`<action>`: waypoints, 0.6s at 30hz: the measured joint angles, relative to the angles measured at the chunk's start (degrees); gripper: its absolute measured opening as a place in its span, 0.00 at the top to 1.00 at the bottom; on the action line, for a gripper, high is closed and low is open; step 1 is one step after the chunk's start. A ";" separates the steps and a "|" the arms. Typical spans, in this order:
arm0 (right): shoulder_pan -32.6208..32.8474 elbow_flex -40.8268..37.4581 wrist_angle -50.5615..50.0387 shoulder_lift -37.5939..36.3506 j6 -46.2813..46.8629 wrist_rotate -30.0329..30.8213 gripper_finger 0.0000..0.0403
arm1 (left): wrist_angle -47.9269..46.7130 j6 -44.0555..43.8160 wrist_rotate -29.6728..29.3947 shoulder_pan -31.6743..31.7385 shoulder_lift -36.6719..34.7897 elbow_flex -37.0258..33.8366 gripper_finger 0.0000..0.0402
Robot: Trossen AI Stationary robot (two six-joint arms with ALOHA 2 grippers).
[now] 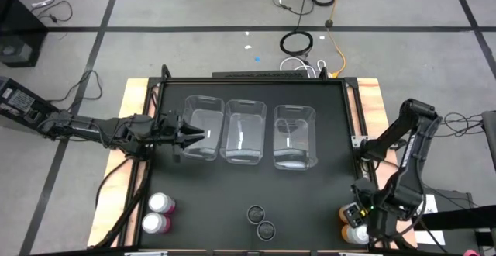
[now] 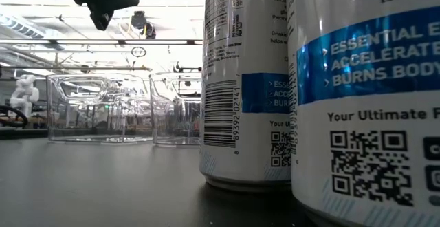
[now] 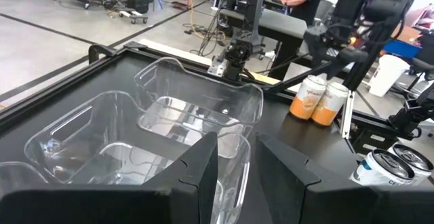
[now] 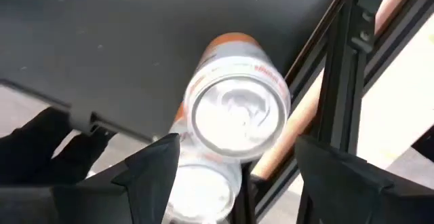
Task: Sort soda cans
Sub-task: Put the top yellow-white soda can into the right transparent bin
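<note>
Orange cans at the near right corner sit under the spread right gripper; rigid, slick, likely light, best pinched mid-body. Left gripper, nearly closed, hovers empty.

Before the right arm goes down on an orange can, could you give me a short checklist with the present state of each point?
1. Right gripper open with the jaws apart: ok.
2. Right gripper above the orange cans at the table's near right corner: ok; two silver tops show between its fingers.
3. Only one can between the fingers: not yet; the two orange cans stand touching.
4. The three clear bins empty and ready: ok.
5. Left gripper out of the way: ok; it hangs at the left bin, far from the orange cans.
6. Pink cans and dark cans upright, apart from the right arm: ok.
</note>
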 joint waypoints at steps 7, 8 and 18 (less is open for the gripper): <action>-0.03 -4.71 4.40 -0.17 -0.41 0.38 0.29 | 0.00 -0.04 0.00 0.00 0.00 0.00 0.73; -0.03 -4.91 5.03 -0.17 -0.56 0.60 0.29 | 0.00 -0.04 0.01 0.00 0.01 0.00 0.73; 0.46 -5.29 2.80 -1.81 -2.05 2.35 0.29 | 0.00 -0.04 0.00 0.00 0.01 0.00 0.73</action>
